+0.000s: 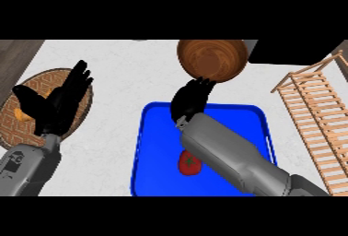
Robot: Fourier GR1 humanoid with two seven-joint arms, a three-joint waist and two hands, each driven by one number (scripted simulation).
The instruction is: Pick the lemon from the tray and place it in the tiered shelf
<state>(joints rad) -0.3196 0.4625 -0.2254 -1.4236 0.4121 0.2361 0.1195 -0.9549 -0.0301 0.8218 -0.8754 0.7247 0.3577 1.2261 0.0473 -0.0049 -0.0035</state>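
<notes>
Right hand point(190, 99): above tray point(156, 152), far edge; closure we cannot tell.
Lemon: unseen, perhaps beneath that hand; we expect light, firm, waxy; grasp its middle.
Left hand point(58, 103): spread, idle.

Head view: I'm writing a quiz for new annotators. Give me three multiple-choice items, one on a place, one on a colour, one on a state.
1. The shelf stands:
A. left of the tray
B. right of the tray
C. on the tray

2. The tray is:
A. blue
B. green
C. white

3. The left hand is:
A. shut, fingers curled
B. pinching the tray's rim
C. open, fingers straight

Answers:
1 B: the shelf lies past the tray's right edge.
2 A: its rim and floor are blue.
3 C: its fingers are spread straight and hold nothing.
</notes>
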